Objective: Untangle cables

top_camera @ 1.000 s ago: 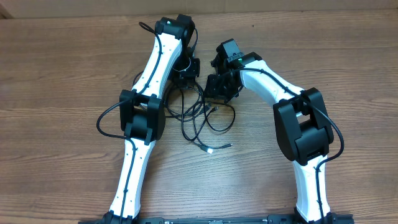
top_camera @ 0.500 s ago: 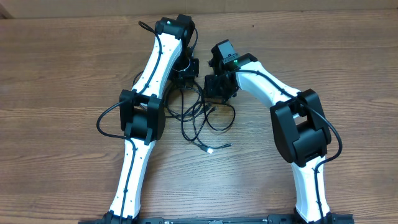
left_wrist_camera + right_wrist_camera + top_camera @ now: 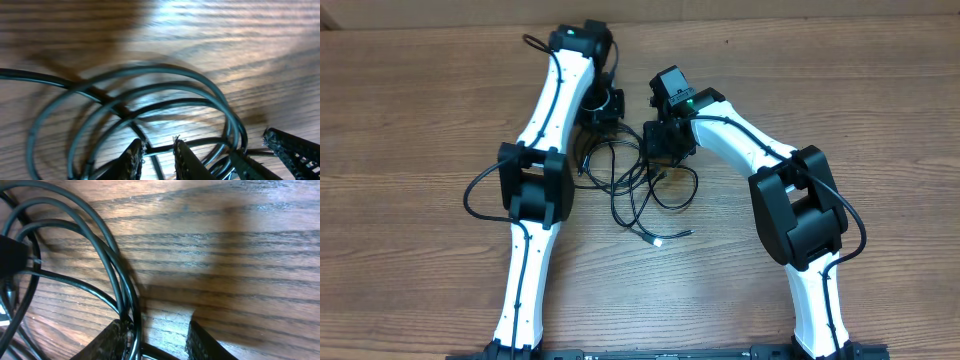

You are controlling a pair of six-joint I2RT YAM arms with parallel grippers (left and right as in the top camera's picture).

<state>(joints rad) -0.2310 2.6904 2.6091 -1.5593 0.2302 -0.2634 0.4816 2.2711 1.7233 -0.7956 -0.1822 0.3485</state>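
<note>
The cables (image 3: 632,185) lie as a tangle of thin black loops on the wooden table between my two arms, and two silvery plug tips (image 3: 658,241) trail toward the front. My left gripper (image 3: 601,108) is at the tangle's far left side. In the left wrist view its gripper (image 3: 159,147) is nearly closed, with strands running between the fingertips and blurred loops (image 3: 232,125) fanning beyond. My right gripper (image 3: 663,145) is over the tangle's top right. In the right wrist view it (image 3: 157,327) stands open, and a bundle of strands (image 3: 120,280) rests against the inner face of its left finger.
The wooden table (image 3: 840,90) stretches out on all sides of the tangle. Both white arms reach in from the front edge and nearly meet, with the two grippers a short gap apart. Thick black arm cables loop beside the left elbow (image 3: 480,190).
My left arm and gripper have shifted left, drawing a loop of cable leftward with them. The right gripper has edged slightly left and stays at the tangle.
</note>
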